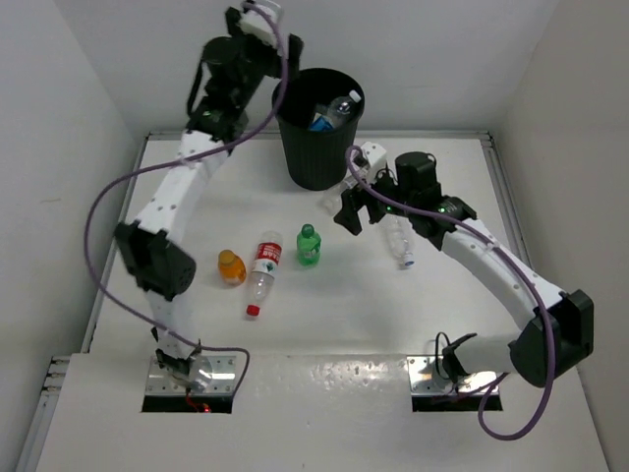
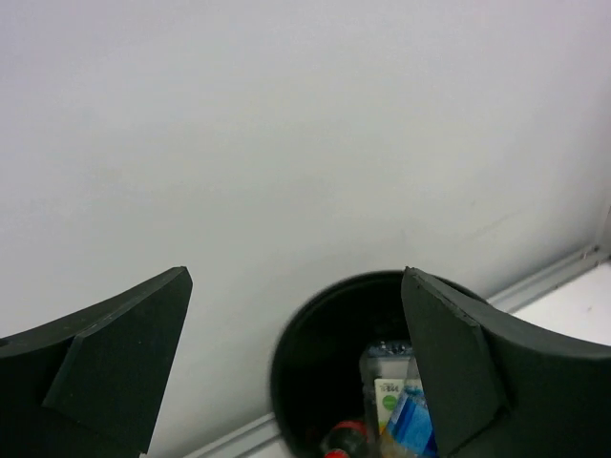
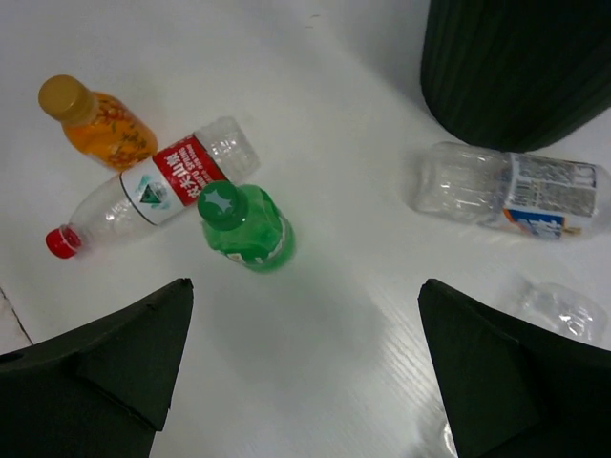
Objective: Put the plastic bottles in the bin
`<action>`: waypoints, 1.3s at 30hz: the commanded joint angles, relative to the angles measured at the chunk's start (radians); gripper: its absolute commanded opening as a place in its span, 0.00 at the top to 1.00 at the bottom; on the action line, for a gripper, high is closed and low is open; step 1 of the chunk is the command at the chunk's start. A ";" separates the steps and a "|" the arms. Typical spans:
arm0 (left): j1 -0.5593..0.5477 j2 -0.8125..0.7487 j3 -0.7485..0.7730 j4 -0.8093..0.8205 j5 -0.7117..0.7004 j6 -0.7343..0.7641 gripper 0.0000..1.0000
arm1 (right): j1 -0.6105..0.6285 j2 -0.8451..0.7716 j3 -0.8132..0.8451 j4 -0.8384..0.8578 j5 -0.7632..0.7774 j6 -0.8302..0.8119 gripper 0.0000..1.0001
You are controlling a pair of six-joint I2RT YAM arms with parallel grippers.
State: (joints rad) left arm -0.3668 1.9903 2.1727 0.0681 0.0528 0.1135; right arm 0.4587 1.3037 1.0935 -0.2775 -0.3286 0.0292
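The black bin (image 1: 316, 147) stands at the back of the table with several bottles (image 1: 335, 110) inside. My left gripper (image 1: 254, 29) hangs open and empty above the bin's left rim; its view looks down into the bin (image 2: 310, 372) onto a blue-and-white labelled bottle (image 2: 389, 396). My right gripper (image 3: 305, 283) is open and empty over bare table, right of the green bottle (image 3: 243, 224). A red-labelled clear bottle (image 3: 158, 186) and an orange one (image 3: 95, 119) lie further left. A clear bottle (image 3: 506, 191) lies by the bin's base.
A crumpled clear bottle (image 1: 398, 239) with a blue cap lies under the right arm's wrist. White walls close the table at the back and both sides. A purple cable loops out from each arm.
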 commanded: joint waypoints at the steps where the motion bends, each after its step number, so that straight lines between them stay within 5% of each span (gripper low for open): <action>1: 0.055 -0.290 -0.106 -0.019 -0.010 -0.074 0.01 | 0.030 0.048 -0.006 0.139 -0.079 -0.020 0.00; 13: 0.325 -0.755 -0.689 -0.247 0.070 -0.138 0.01 | 0.152 0.209 -0.018 0.244 -0.196 -0.092 0.00; 23: 0.459 -0.900 -0.884 -0.315 0.070 -0.060 0.01 | 0.172 0.385 0.000 0.394 -0.150 -0.043 0.09; 34: 0.549 -0.921 -0.996 -0.289 0.128 -0.018 0.01 | 0.175 0.370 0.038 0.428 -0.099 -0.048 0.84; 39: 0.559 -0.903 -1.044 -0.266 0.179 -0.008 0.01 | 0.132 0.299 0.178 0.396 -0.078 0.027 0.90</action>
State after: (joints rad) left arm 0.1787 1.0832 1.1416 -0.2550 0.1787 0.0868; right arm 0.6205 1.7061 1.1381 0.0547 -0.4213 0.0051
